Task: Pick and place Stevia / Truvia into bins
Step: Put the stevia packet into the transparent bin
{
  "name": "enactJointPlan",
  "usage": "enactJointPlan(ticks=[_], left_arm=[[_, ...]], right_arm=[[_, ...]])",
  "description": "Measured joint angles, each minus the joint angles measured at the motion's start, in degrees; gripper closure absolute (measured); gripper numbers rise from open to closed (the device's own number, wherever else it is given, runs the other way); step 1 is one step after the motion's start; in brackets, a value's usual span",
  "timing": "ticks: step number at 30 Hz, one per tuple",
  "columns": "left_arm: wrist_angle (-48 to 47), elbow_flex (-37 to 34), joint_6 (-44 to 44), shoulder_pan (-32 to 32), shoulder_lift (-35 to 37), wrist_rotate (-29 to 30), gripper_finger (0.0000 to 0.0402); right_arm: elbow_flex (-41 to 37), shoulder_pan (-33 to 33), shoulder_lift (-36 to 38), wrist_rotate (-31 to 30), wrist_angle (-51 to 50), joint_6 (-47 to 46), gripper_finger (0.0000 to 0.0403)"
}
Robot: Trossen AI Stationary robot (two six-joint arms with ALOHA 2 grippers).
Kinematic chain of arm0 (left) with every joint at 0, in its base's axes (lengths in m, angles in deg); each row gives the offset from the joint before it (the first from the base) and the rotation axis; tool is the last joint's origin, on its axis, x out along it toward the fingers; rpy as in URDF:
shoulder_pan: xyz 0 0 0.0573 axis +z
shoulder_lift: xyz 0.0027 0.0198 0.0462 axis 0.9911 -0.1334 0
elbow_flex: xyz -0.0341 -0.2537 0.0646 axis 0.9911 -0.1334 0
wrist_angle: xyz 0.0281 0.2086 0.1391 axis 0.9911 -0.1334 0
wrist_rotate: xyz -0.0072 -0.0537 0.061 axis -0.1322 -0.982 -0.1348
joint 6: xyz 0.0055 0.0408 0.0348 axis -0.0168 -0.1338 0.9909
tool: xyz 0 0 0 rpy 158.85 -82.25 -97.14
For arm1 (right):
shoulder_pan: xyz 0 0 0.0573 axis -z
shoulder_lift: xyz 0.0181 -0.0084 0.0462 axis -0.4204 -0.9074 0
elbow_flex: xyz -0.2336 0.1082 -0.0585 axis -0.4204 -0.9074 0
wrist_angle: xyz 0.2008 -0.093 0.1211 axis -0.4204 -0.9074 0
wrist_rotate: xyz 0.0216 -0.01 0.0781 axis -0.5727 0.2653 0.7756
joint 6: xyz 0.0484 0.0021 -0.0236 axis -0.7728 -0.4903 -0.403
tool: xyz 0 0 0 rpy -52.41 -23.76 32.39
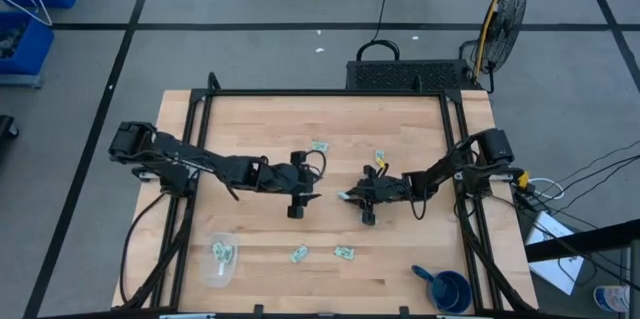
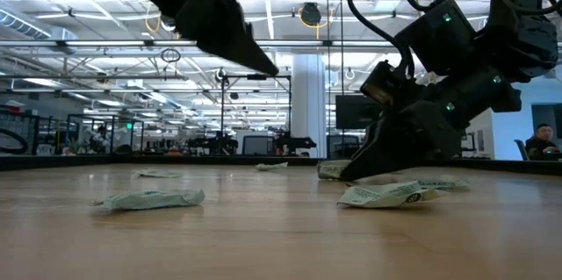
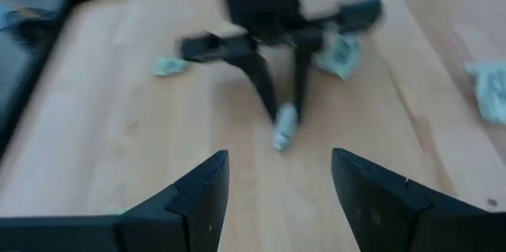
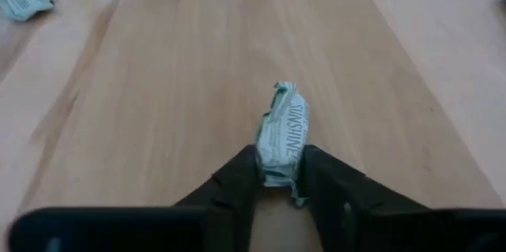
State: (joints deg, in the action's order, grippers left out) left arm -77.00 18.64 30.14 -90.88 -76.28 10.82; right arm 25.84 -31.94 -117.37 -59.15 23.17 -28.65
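Pale green and white paper sachet (image 4: 281,143) is sitting pinched on edge between the fingers of the right gripper (image 1: 347,197), which is closing on it near the table's middle, low over the wood. Left gripper (image 1: 312,197) is hovering just beside it, facing it, jaws spread wide and holding nothing.

Progress, judged from the layout: the small clear plastic tub (image 1: 221,262) near the front left corner is already holding at least one sachet, possibly two; I cannot tell the count. Loose sachets are still lying about: two at the front (image 1: 299,254) (image 1: 344,252), two further back (image 1: 319,146) (image 1: 380,158), and one more by the right gripper. So the job is looking less than half done, with the pinched sachet being the one in hand and a carry across to the tub still to come.

Surface: light butcher-block wooden table (image 1: 260,124), edged by a black metal frame. A dark blue round cup with a handle (image 1: 448,289) is standing at the front right corner, untouched.

Room beyond: grey floor with dark tape lines, a standing fan (image 1: 505,14), blue crates (image 1: 25,39) far left, cables trailing right. A person (image 2: 540,142) is sitting in the far background of the low view.
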Motion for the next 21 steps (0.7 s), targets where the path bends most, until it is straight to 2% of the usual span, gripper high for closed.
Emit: enactJointPlan(ticks=[7,12,16,21], left_arm=[[4.1,0.0,2.8,-1.6,-7.8,-2.0,0.0172],[13.0,0.0,5.1,-2.3,-11.9,-1.6,0.0172],[18.3,0.0,-3.2,-1.7,-13.4,1.4,0.0172],[17.5,0.0,-12.0,-0.1,-13.5,1.9,0.0172]], right_arm=[[-0.2,0.1,0.0,-0.2,1.6,0.0,0.0393],[-0.2,0.0,0.1,-0.2,5.9,0.0,0.0385],[-0.2,-0.1,0.1,-0.1,8.7,0.1,0.0382],[-0.2,-0.5,0.2,1.1,14.1,1.9,0.0391]])
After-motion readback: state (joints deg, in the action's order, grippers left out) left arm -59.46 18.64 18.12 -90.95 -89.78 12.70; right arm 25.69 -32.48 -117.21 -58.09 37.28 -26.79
